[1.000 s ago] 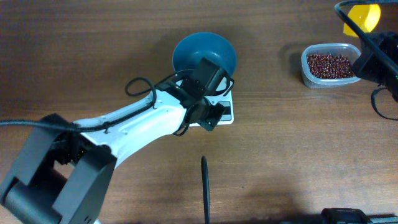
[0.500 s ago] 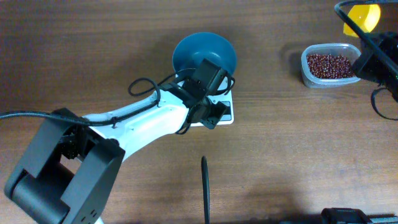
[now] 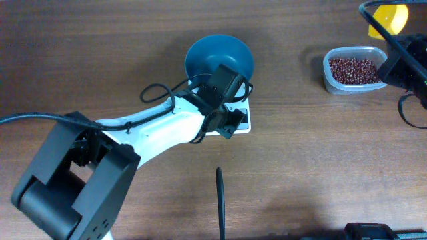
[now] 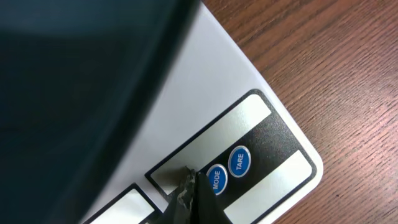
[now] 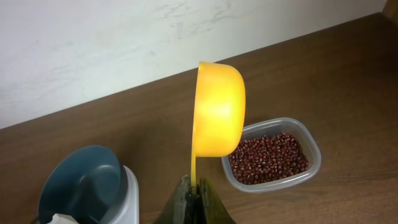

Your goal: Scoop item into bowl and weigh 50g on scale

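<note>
The blue bowl [image 3: 220,57] stands on the white scale [image 3: 241,125], which my left arm mostly covers in the overhead view. In the left wrist view my left gripper [image 4: 188,186] is shut and empty, its tips touching the scale [image 4: 205,93] panel beside the blue MODE button [image 4: 216,179]; the bowl [image 4: 74,93] fills the left. The reddish-brown beans [image 3: 352,70] lie in a clear tub at the right. My right gripper [image 5: 194,190] is shut on the handle of a yellow scoop [image 5: 217,115], held up above the tub of beans [image 5: 268,157]. The bowl [image 5: 81,183] shows at lower left there.
A clear plastic tub [image 3: 330,83] holds the beans. A thin black rod [image 3: 219,200] lies on the wood table in front of the scale. A TARE button [image 4: 239,162] sits next to MODE.
The left arm's base end has shifted slightly to the right; the left gripper stays at the scale panel. The right arm and scoop have not moved.
</note>
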`<state>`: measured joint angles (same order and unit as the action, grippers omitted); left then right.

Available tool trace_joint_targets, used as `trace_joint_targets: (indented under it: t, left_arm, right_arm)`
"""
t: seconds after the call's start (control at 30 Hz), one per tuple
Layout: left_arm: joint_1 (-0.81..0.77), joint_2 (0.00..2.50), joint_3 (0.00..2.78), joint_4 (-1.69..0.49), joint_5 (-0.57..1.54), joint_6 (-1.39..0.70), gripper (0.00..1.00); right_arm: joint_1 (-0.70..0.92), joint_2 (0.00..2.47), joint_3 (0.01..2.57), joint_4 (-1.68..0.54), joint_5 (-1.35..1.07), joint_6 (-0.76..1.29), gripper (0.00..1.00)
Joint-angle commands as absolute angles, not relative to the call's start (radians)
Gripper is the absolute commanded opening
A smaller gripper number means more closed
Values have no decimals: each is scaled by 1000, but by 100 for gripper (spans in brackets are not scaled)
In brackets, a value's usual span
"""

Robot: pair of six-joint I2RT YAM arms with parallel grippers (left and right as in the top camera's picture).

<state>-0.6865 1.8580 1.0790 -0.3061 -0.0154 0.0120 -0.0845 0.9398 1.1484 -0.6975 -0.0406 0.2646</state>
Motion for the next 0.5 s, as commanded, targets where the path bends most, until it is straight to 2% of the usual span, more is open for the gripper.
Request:
trace_joint_targets:
  t: [0.0, 0.23, 0.47]
  left_arm:
    - [-686, 1885, 1063, -353, -27, 31, 0]
    - [-686, 1841, 1085, -418, -60, 31, 0]
    - [-686, 1462, 1135, -631, 23, 31, 0]
  right_arm:
    - [-87, 941, 1167, -693, -22, 262, 4]
    - [-87, 941, 1167, -692, -22, 270, 4]
    - [-87, 956, 1167, -669, -21, 270, 4]
